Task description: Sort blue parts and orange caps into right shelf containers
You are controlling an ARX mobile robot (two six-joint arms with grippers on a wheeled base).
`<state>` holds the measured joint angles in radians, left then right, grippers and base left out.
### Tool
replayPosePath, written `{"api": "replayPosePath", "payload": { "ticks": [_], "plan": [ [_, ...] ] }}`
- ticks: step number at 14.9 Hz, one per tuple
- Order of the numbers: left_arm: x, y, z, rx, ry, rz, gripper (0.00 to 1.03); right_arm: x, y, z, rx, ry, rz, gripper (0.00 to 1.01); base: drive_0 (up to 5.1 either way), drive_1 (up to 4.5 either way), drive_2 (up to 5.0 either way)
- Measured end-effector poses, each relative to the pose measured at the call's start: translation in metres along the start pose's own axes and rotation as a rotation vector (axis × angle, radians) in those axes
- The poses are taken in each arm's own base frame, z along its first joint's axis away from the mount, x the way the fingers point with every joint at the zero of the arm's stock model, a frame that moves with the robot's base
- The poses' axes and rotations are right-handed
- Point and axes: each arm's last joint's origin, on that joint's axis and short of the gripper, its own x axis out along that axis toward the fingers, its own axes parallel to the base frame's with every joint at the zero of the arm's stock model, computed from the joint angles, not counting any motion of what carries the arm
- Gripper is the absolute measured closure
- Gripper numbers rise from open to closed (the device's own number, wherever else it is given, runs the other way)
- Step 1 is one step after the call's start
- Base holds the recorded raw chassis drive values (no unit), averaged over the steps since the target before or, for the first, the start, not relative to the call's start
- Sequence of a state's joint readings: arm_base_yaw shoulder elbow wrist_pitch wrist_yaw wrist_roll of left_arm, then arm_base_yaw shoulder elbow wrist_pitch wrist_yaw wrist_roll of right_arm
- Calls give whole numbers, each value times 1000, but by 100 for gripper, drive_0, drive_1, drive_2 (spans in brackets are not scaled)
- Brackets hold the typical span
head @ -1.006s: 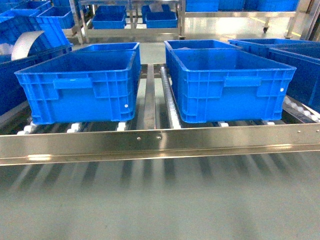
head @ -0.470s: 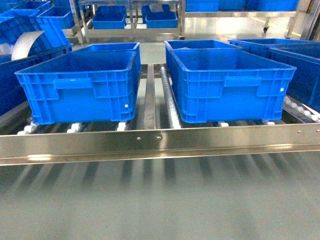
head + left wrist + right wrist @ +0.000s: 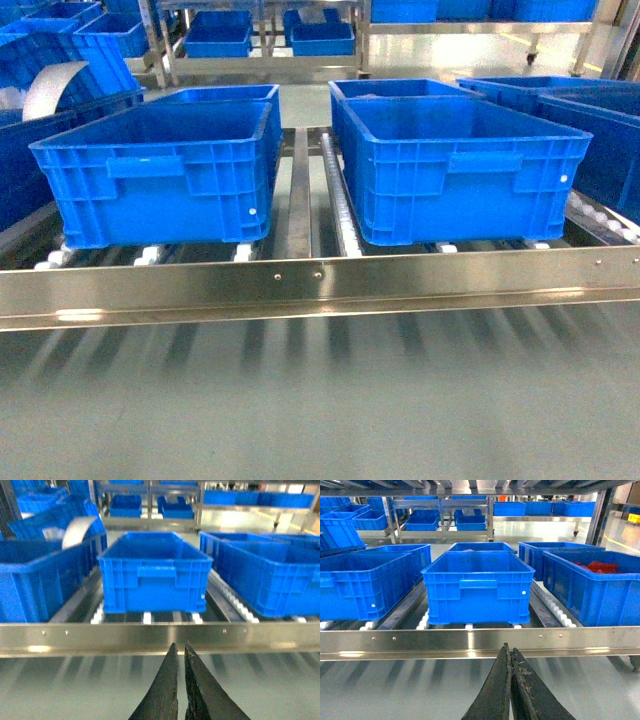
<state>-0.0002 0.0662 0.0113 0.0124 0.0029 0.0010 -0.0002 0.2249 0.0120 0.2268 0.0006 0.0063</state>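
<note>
While both grippers hang before the steel shelf rail point(image 3: 320, 285) — left gripper point(image 3: 180, 680) with jaws almost together, right gripper point(image 3: 511, 680) pressed closed, neither holding anything — no orange caps show. The blue ribbed plastic crates point(image 3: 465, 170) sit on the rollers beyond. A crate to the right point(image 3: 597, 587) holds reddish pieces; reaching in low risks hitting the rail or a rim.

Head view unchanged across the frames, blue crates point(image 3: 455, 165) in the same spots
</note>
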Motion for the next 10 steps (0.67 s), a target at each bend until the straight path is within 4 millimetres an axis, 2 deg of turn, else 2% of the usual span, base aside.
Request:
{"api": "replayPosePath", "payload": {
  "ticks": [1,4,5,10],
  "plan": [
    [-4,0,4,0,-55,2,101,-1,0,0,0,1,0,99,0,0,0],
    [-4,0,3,0,-43,3,101,-8,0,-5,0,40,1,99,0,0,0],
    [-4,0,2,0,-37,3,101,-14,0,-2,0,-2,1,99,0,0,0],
    [-4,0,3,0,-38,3,101,-14,0,-3,0,10,1,99,0,0,0]
  ]
}}
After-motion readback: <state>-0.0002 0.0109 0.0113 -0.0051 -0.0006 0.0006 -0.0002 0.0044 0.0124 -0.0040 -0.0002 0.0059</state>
